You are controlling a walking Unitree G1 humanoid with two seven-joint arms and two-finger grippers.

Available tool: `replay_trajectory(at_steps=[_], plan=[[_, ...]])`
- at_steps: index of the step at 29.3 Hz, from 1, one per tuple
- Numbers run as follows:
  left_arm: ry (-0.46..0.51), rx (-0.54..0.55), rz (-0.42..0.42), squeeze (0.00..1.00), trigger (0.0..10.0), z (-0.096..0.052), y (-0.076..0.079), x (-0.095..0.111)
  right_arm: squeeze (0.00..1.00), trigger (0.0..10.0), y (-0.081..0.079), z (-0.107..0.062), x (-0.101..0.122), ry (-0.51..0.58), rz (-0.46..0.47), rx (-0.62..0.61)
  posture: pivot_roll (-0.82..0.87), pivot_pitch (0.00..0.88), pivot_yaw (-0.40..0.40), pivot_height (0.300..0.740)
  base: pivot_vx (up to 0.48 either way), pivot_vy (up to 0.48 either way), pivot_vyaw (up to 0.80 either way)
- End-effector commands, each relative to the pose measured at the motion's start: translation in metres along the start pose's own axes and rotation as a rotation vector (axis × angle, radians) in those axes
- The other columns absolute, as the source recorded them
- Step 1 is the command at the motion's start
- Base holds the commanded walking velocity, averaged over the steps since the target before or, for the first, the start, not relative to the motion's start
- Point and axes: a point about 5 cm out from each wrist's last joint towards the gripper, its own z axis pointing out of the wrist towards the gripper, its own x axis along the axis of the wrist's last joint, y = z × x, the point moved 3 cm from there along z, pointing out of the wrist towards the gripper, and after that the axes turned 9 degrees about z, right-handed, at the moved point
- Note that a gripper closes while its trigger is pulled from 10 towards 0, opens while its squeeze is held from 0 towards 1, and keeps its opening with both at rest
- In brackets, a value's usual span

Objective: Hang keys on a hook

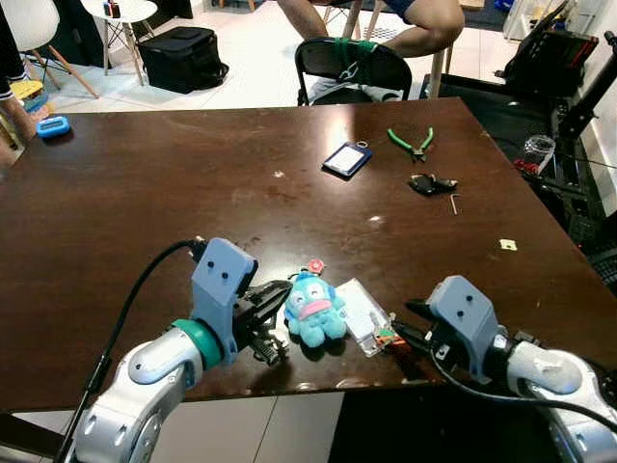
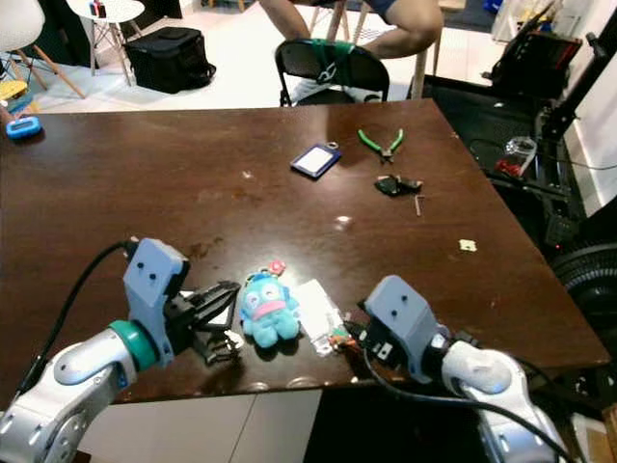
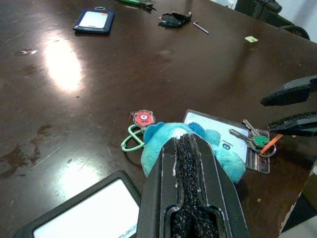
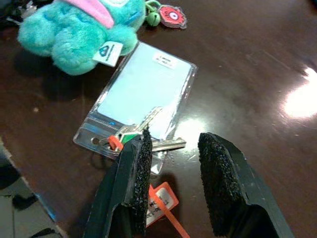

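The keys sit at the near edge of the counter, lying on a clear card sleeve right next to a teal plush. The right end effector hovers just over them, fingers spread and empty. The left end effector is beside the plush; can't tell if it's open. Keys look light, thin and slippery, so I'd pinch the ring, not a blade.

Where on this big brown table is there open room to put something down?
The table's wide left half is bare, from the blue case at its far left edge to the badge holder. The far right holds green pliers. It's crowded at the near edge, where both grippers flank the plush toy, clear card sleeve and keys.
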Motion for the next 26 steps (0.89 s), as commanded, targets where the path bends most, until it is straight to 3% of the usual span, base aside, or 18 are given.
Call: replay_trajectory(at_steps=[1,7,18,26], plan=[[-0.033,0.0,-0.017,0.0,10.0,-0.001,0.001,-0.008,0.0,10.0,-0.006,0.004,-0.004,-0.003,0.023,0.035,-0.15,0.068,0.113,0.74,0.0,0.0,0.0],[-0.034,0.005,-0.017,0.0,10.0,-0.003,0.0,-0.008,0.0,10.0,-0.01,0.007,0.008,0.054,0.028,0.072,-0.14,0.068,0.109,0.74,0.0,0.0,0.0],[-0.035,-0.002,-0.021,0.0,10.0,-0.004,0.001,-0.007,0.0,10.0,-0.023,-0.014,-0.012,-0.041,0.057,0.151,-0.15,0.078,0.115,0.74,0.0,0.0,0.0],[-0.035,-0.002,-0.023,0.0,10.0,-0.003,0.001,-0.006,0.0,10.0,-0.027,-0.014,-0.014,-0.063,0.036,0.189,-0.15,0.082,0.115,0.74,0.0,0.0,0.0]])
